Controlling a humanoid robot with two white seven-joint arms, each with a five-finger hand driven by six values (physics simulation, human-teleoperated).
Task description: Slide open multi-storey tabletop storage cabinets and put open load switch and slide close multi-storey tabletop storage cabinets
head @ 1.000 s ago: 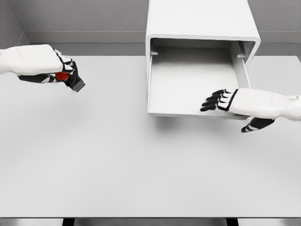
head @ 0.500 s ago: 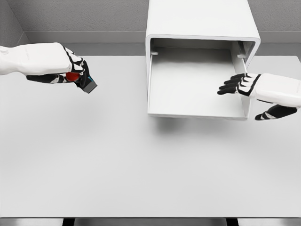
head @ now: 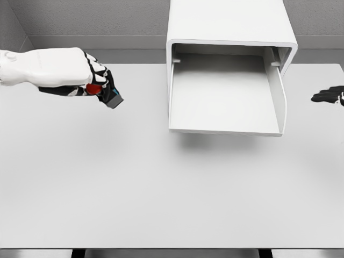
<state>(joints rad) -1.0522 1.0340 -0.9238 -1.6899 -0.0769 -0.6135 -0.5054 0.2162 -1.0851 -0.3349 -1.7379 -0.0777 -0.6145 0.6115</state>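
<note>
Already gripped, the load switch (head: 105, 92), a dark block with a red knob, sits in the curled fingers of the left hand (head: 88, 80), held above the table (head: 161, 188) well to the left of the cabinet (head: 231, 32). The drawer (head: 226, 102) stands pulled out and bare inside, so the opening step looks done. Left to do, by my reckoning: carry the switch across, set it in the drawer, and push the drawer shut. Only the dark fingertips of the right hand (head: 329, 95) show at the picture's right edge, beside the drawer; whether they are spread or curled I cannot tell.
</note>
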